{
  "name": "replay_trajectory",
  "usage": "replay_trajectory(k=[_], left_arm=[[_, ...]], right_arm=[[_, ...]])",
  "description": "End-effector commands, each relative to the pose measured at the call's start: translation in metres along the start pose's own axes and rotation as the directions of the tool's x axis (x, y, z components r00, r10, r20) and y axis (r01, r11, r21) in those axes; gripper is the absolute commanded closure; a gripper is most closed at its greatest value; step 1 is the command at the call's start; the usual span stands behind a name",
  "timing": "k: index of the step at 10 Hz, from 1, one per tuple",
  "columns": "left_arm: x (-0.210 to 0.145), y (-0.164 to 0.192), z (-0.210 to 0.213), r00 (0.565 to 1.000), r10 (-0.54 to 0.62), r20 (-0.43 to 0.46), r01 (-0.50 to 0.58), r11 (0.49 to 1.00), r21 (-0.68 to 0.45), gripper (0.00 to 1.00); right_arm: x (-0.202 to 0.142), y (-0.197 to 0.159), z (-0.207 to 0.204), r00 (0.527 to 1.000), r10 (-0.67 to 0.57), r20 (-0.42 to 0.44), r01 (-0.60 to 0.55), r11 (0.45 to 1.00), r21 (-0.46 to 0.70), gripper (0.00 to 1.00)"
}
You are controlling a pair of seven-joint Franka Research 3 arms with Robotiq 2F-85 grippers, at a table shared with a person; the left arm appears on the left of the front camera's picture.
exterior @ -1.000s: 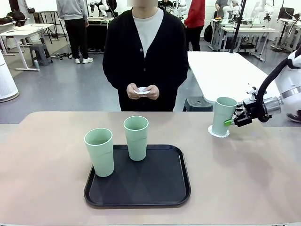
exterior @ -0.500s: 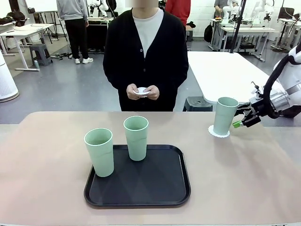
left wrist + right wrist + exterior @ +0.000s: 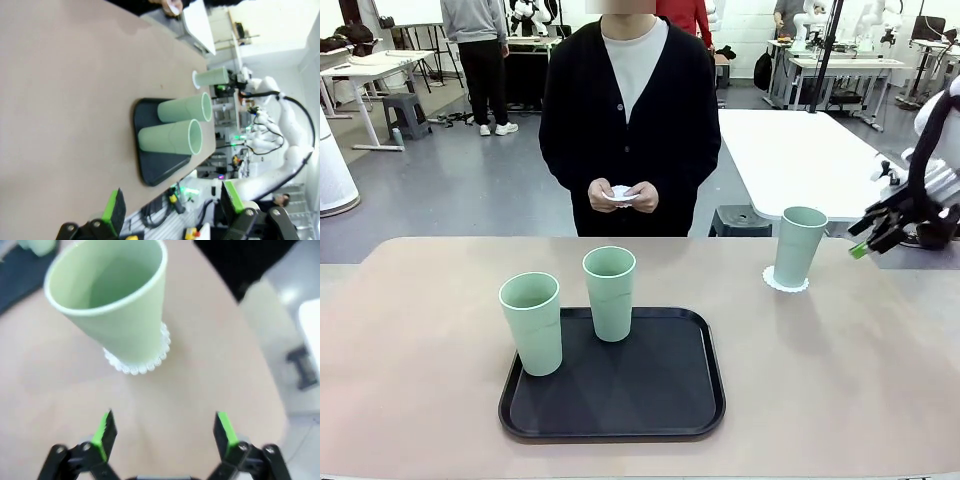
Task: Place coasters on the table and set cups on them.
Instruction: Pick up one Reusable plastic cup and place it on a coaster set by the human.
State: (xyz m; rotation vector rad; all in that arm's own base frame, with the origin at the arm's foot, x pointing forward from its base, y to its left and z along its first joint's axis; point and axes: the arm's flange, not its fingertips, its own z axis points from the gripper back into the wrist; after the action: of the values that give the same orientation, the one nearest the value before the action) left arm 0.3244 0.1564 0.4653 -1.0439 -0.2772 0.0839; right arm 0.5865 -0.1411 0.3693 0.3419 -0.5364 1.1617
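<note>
Backed off now, the right jaws hang wide open and empty, clear of the cup sitting on its coaster on the bench; left jaws open too.

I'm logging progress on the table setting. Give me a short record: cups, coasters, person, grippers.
placed: one cup on a coaster, right side of the table
waiting: two cups at the tray
person: hands hold spare coasters
right gripper: open, apart from the placed cup
left gripper: open, holding nothing
</note>
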Motion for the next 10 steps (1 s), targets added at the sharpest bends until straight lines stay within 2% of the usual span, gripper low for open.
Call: replay_trajectory(k=[1, 3, 5, 7, 8, 9, 10], left_arm=[[0.0, -0.001, 0.001, 1.0, -0.005, 0.005, 0.005, 1.0, -0.011, 0.0], [0.0, -0.001, 0.001, 1.0, -0.005, 0.005, 0.005, 1.0, -0.011, 0.0], [0.0, -0.001, 0.001, 1.0, -0.005, 0.005, 0.005, 1.0, -0.011, 0.0], [0.0, -0.001, 0.001, 1.0, -0.005, 0.005, 0.005, 1.0, -0.011, 0.0], [0.0, -0.001, 0.001, 1.0, -0.005, 0.005, 0.005, 1.0, -0.011, 0.0], [0.0, -0.001, 0.001, 1.0, -0.005, 0.005, 0.005, 1.0, -0.011, 0.0], [0.0, -0.001, 0.001, 1.0, -0.005, 0.005, 0.005, 1.0, -0.011, 0.0]], right_arm=[[0.051, 0.061, 0.038, 0.983, -0.088, -0.16, 0.068, 0.99, -0.127, 0.0], [0.098, 0.104, 0.066, 0.959, -0.134, -0.248, 0.098, 0.984, -0.151, 0.0], [0.141, 0.15, 0.094, 0.89, -0.26, -0.374, 0.173, 0.952, -0.251, 0.0], [0.193, 0.178, 0.137, 0.916, -0.292, -0.274, 0.218, 0.938, -0.27, 0.0], [0.208, 0.186, 0.151, 0.929, -0.311, -0.202, 0.252, 0.928, -0.273, 0.0], [0.209, 0.18, 0.15, 0.932, -0.334, -0.143, 0.292, 0.923, -0.248, 0.0], [0.197, 0.189, 0.142, 0.918, -0.288, -0.272, 0.208, 0.935, -0.287, 0.0]])
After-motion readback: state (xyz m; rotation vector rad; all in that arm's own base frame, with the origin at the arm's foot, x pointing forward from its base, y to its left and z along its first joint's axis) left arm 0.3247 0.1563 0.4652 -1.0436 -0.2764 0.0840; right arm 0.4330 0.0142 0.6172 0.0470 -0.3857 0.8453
